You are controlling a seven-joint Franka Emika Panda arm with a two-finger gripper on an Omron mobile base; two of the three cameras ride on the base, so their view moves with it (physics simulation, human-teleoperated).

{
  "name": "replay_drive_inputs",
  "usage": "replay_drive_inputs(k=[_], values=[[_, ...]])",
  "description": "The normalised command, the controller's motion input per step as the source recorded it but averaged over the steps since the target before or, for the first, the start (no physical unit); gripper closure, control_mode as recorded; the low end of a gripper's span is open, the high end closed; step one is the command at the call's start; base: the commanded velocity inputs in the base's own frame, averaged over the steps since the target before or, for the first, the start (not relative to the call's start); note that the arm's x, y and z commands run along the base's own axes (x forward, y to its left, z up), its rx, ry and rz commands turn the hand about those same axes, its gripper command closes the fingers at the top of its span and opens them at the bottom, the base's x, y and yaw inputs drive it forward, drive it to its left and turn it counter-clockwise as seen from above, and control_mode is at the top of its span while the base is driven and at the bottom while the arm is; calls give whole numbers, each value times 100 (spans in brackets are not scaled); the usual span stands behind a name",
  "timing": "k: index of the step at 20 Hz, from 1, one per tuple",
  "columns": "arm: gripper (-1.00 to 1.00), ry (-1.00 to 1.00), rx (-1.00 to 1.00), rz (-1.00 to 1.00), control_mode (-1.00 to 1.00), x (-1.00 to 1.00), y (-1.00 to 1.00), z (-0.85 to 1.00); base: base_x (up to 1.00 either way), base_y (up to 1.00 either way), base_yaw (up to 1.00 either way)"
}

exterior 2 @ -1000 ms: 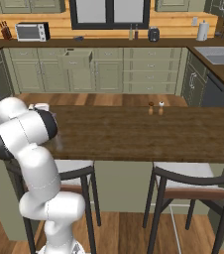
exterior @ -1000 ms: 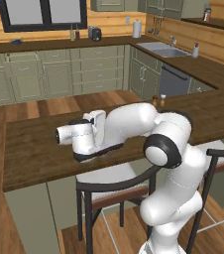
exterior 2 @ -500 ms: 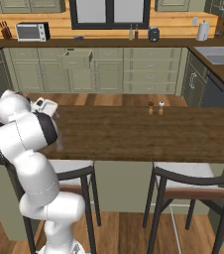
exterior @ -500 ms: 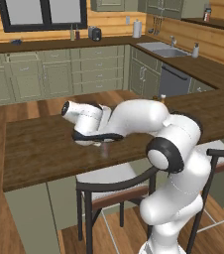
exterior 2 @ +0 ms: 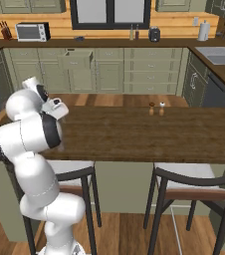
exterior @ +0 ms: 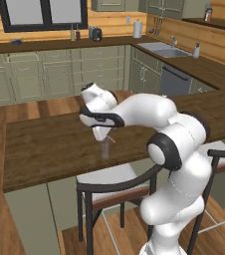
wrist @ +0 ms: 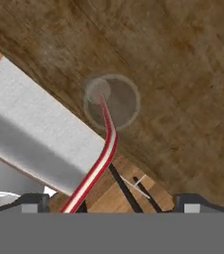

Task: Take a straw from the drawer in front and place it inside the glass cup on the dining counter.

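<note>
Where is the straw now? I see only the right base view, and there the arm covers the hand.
Observer: In the hand view, the straw has its lower end inside the glass cup.
Operator: Does the hand hold it?
Observer: No. The hand is open, its fingers wide apart and not pinching the straw.
Operator: Where does the cup stand?
Observer: In the left base view, on the dining counter, near the edge above a stool.

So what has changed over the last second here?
The arm has swung its hand right along the dining counter, ending above the glass cup. The gripper is open, and the straw stands in the cup. The shakers and stools stayed put.
</note>
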Motion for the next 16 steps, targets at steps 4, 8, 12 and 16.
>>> replay_drive_inputs(k=[4,8,12,16], values=[[-100,32,27,0,-100,14,0,-24,0,0,0],[-100,10,22,0,-100,-6,0,4,0,0,0],[-100,-3,19,0,-100,-66,0,43,0,0,0],[-100,-14,11,0,-100,-100,-8,46,0,0,0]])
